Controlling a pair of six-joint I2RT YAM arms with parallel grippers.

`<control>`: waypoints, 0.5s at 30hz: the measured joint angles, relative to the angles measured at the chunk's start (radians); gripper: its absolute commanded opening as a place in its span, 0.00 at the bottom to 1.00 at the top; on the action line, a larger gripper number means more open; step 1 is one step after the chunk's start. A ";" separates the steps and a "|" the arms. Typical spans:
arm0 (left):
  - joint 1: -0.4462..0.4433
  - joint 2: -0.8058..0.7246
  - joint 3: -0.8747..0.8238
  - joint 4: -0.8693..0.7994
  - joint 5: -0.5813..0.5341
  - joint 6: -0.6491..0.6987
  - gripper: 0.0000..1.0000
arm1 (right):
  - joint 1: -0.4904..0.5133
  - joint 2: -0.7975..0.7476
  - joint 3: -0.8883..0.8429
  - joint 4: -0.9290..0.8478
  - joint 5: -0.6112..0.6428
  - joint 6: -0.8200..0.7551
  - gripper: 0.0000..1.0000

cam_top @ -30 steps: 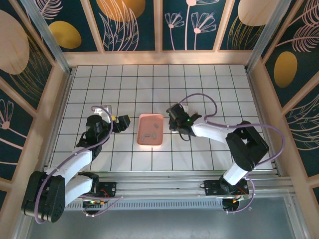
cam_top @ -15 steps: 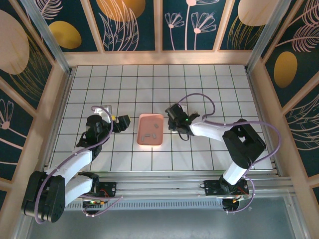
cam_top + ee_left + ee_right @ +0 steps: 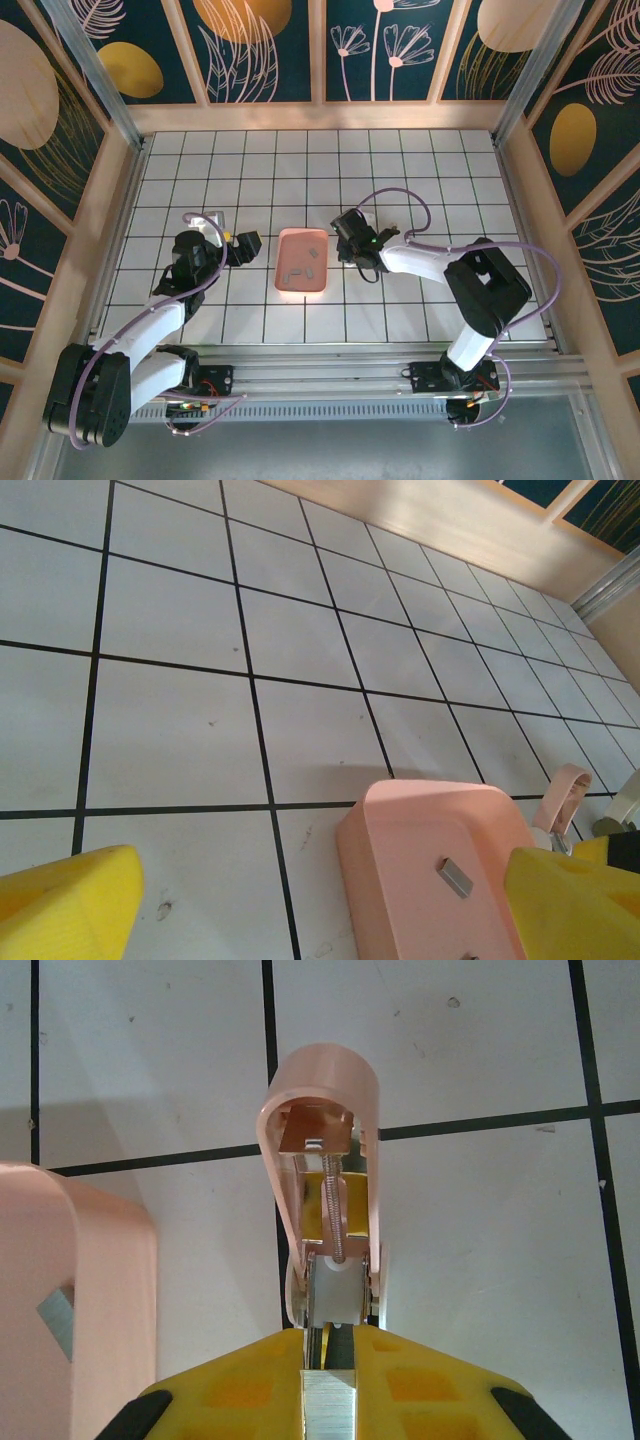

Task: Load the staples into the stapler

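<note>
Gripping: right gripper [image 3: 328, 1360] pinches strip of staples, its long axis straight out from fingers
left gripper [image 3: 320, 905]: spread wide, holding nothing
other staples [image 3: 456, 877]: in tray [image 3: 400, 800] just ahead of left gripper, beside right; left looks better placed

My table [image 3: 420, 180] is white tile ruled with a black grid. One pink tray [image 3: 296, 243] lies flat on it, near the middle. Just right of the tray sits my pink stapler [image 3: 322, 1072], low over the tiles; whether it touches them I cannot tell.
</note>
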 measured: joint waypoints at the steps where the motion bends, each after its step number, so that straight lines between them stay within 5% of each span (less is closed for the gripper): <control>1: 0.000 0.000 0.000 0.000 0.000 0.000 0.93 | 0.000 0.001 0.000 0.000 0.000 0.000 0.16; 15: 0.000 0.000 0.000 0.000 0.000 0.001 0.93 | 0.000 0.005 0.000 0.000 0.000 0.000 0.17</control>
